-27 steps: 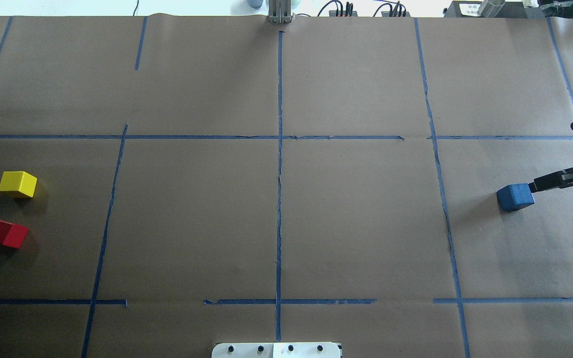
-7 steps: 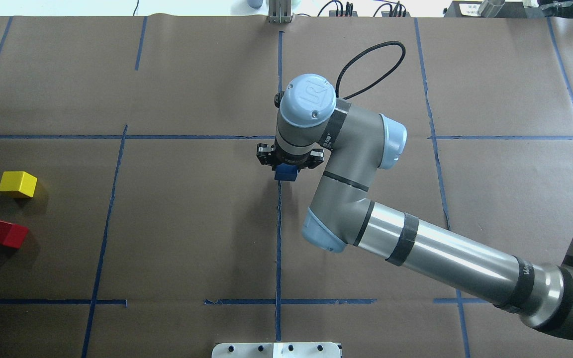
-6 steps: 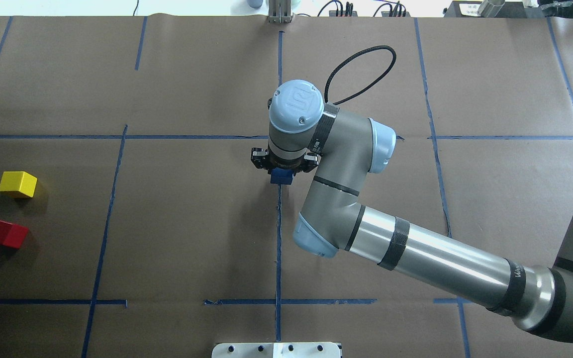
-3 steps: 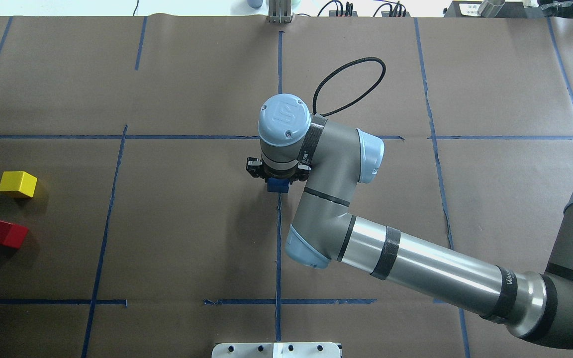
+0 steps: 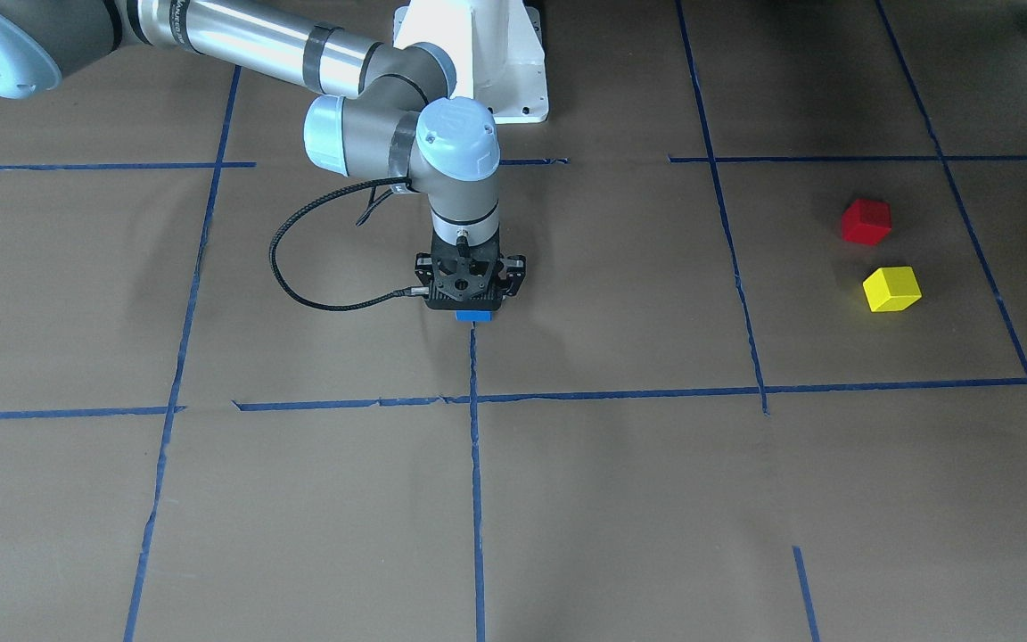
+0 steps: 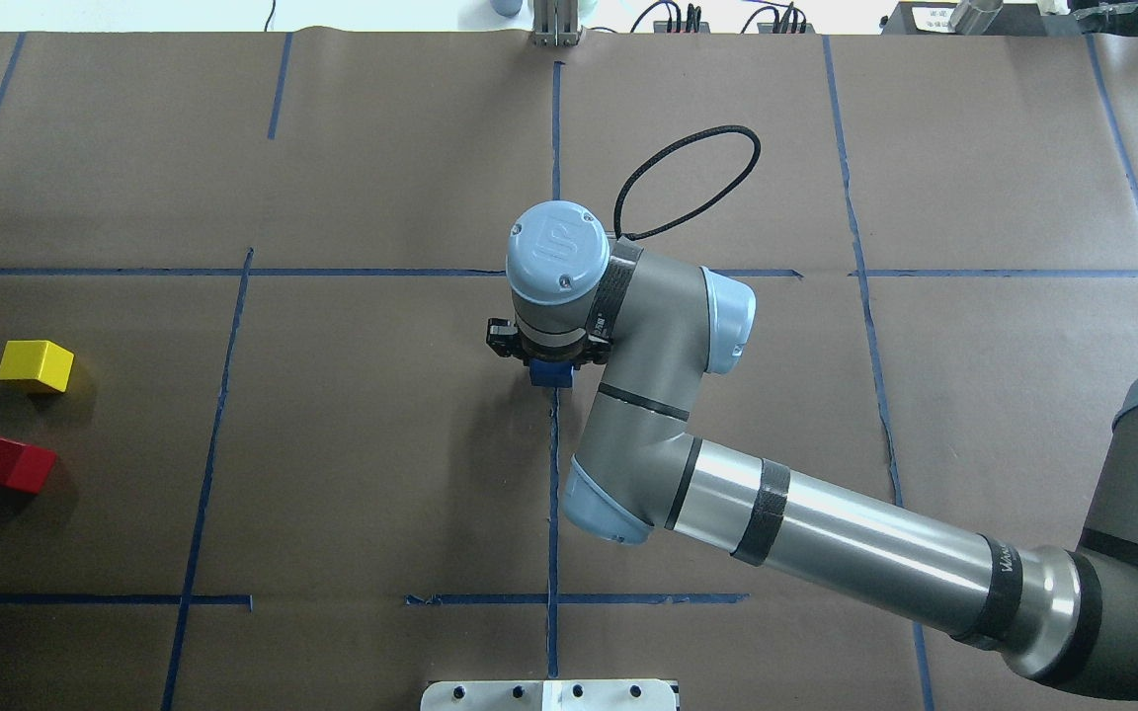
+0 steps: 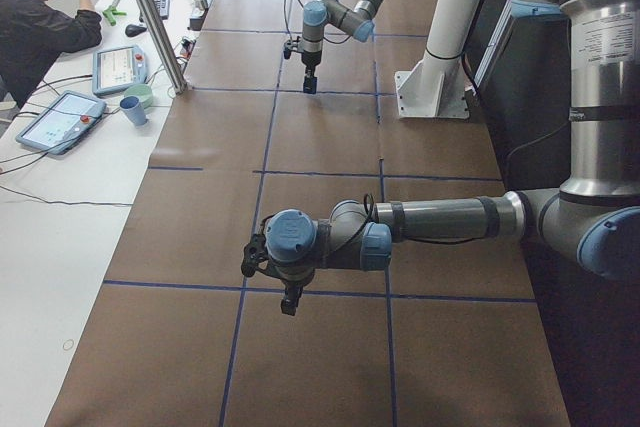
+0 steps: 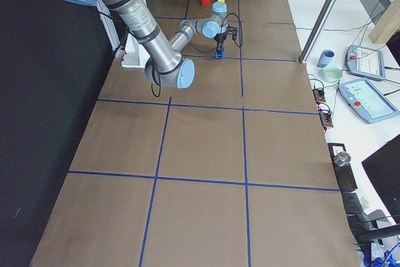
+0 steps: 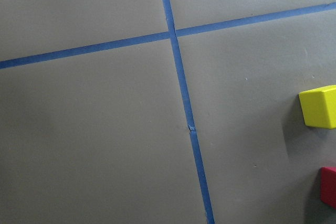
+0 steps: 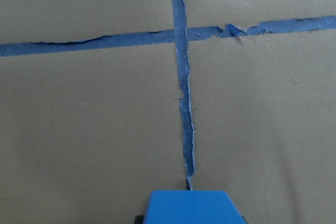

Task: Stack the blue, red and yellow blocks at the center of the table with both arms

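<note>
My right gripper (image 6: pixel 550 363) is opening around the blue block (image 6: pixel 550 374) on the centre tape line, low over the table; I cannot tell if the block touches the paper. The blue block also shows in the front view (image 5: pixel 475 315) and at the bottom of the right wrist view (image 10: pixel 191 207). The yellow block (image 6: pixel 35 365) and red block (image 6: pixel 12 464) rest on the table at the far left. They show at the right edge of the left wrist view, yellow (image 9: pixel 318 107) above red (image 9: pixel 328 186). My left gripper (image 7: pixel 289 304) shows only in the exterior left view; I cannot tell if it is open.
Brown paper with blue tape lines (image 6: pixel 554 474) covers the table. A black cable loop (image 6: pixel 697 178) hangs off the right wrist. The white robot base (image 5: pixel 474 53) stands at the table's near edge. An operator (image 7: pixel 40 27) sits beyond the far edge.
My right arm carried the blue block from the table's right edge to the centre line. In the last second it drifted slightly left and toward the robot. The red and yellow blocks have not moved.
</note>
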Action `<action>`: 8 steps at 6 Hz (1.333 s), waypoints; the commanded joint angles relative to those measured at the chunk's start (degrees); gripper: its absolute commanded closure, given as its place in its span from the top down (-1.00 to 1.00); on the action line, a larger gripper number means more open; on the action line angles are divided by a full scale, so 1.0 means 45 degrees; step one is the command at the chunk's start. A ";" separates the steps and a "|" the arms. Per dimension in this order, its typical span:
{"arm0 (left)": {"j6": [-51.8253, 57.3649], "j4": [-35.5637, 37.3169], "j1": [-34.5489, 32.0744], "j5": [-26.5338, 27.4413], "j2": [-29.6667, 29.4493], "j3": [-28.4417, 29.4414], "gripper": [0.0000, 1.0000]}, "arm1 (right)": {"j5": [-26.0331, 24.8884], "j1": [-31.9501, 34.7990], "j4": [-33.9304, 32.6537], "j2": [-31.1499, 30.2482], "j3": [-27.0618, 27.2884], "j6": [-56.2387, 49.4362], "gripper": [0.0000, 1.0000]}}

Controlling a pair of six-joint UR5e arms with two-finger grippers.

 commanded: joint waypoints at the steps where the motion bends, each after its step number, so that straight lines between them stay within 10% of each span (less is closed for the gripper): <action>1: 0.0000 0.0000 0.0006 0.0000 0.0000 0.0004 1.00 | -0.0092 -0.0008 -0.0004 0.0136 0.0090 -0.0057 1.00; 6: 0.0021 -0.0522 0.0201 0.0020 -0.0174 -0.0269 1.00 | 0.2734 0.3128 -0.2120 0.0002 0.1141 -0.3244 1.00; 8: -0.0212 -0.2398 0.0201 0.0021 -0.0875 0.0042 1.00 | 0.3965 0.5156 -0.3418 -0.2404 0.3123 -0.7300 0.99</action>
